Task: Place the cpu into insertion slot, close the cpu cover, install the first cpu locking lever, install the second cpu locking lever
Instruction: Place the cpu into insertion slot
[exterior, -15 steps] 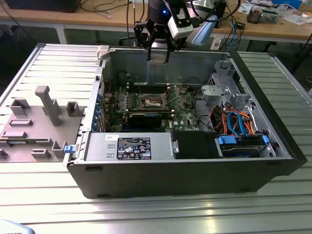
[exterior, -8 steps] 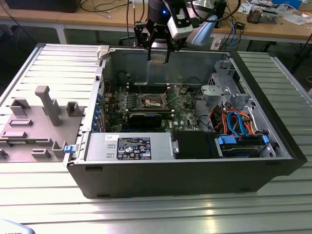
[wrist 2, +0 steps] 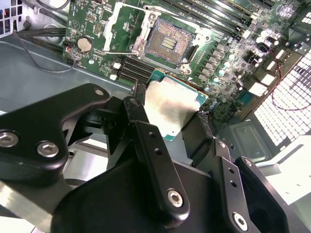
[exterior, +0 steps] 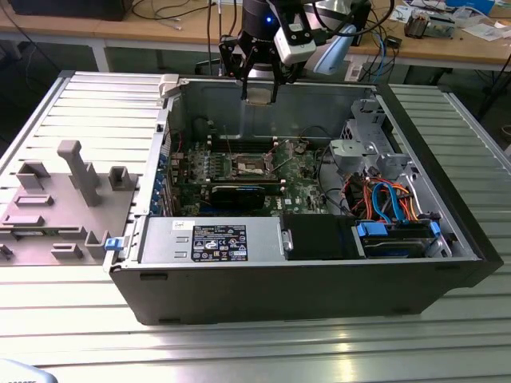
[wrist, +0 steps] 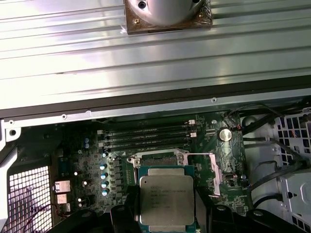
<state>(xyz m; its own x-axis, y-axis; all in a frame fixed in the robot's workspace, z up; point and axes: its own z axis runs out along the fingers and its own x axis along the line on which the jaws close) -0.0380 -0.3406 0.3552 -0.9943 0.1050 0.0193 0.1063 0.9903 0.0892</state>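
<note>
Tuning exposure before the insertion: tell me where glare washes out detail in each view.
Exterior view: light streaks on the ribbed table. Second wrist view: the cpu, held in the jaws, shines pale. First wrist view: the ribbed table blows out white.

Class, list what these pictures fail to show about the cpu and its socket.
- Underside of the cpu: faces away in both wrist views.
- Insertion slot: first wrist view, mostly behind the cpu held in the claw.
- Slot pins: exterior view, too small.
</note>
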